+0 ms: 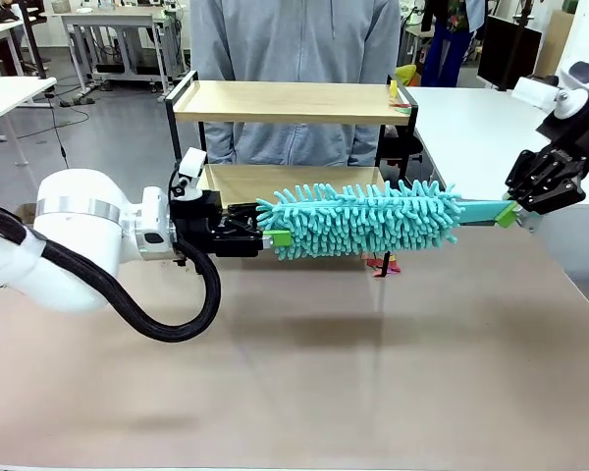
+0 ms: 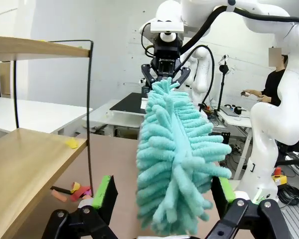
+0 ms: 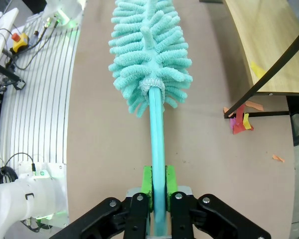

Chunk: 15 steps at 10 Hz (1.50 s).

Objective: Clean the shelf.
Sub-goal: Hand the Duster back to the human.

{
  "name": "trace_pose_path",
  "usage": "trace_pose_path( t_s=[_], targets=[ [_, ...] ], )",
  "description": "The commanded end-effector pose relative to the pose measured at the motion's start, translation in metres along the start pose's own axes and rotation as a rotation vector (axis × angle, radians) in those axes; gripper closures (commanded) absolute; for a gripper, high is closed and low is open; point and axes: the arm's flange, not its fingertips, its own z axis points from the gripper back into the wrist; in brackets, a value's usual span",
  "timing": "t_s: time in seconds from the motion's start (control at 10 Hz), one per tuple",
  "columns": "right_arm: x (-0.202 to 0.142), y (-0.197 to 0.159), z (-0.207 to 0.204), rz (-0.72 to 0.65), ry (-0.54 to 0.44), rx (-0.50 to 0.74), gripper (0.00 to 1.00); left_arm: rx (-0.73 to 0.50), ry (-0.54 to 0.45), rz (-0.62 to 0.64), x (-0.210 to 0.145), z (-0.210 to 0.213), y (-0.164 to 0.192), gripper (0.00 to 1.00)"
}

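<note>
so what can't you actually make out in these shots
- Front view: the duster hides much of the shelf's lower board.
- Front view: scraps at the top board's right end are too small to identify.
- Left wrist view: the left gripper is cut off by the bottom edge.

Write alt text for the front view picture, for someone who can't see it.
The robot's right hand grips the handle of a fluffy teal duster, held level above the brown table in front of a small two-tier wooden shelf. The left hand is open at the duster's tip. A person in a grey top stands behind the shelf.
</note>
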Motion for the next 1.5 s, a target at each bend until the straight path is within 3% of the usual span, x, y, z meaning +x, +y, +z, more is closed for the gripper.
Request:
trace_pose_path(
  t_s=[0.0, 0.3, 0.6, 0.7, 1.0, 1.1, 1.4],
  targets=[
    [0.0, 0.002, 0.001, 0.016, -0.031, -0.001, 0.87, -0.026, -0.001, 0.014, 0.001, -0.013, 0.005, 0.0],
    [0.0, 0.002, 0.001, 0.016, -0.031, -0.001, 0.87, -0.051, -0.012, 0.048, -0.004, -0.024, 0.01, 0.0],
    [0.0, 0.002, 0.001, 0.016, -0.031, -0.001, 0.87, -0.063, -0.028, 0.047, -0.004, -0.023, 0.01, 0.9],
    [0.0, 0.002, 0.001, 0.016, -0.031, -0.001, 0.87, -0.073, -0.026, 0.037, -0.003, -0.023, 0.007, 1.0],
    [0.0, 0.002, 0.001, 0.016, -0.031, -0.001, 0.87, -0.106, -0.022, 0.043, -0.004, -0.024, 0.004, 0.96],
    [0.0, 0.002, 0.001, 0.016, -0.031, -0.001, 0.87, -0.113, -0.024, 0.04, -0.004, -0.024, 0.003, 1.0],
    [0.0, 0.002, 0.001, 0.016, -0.031, -0.001, 0.87, -0.12, -0.021, 0.049, -0.005, -0.025, 0.002, 1.0]
  ],
)
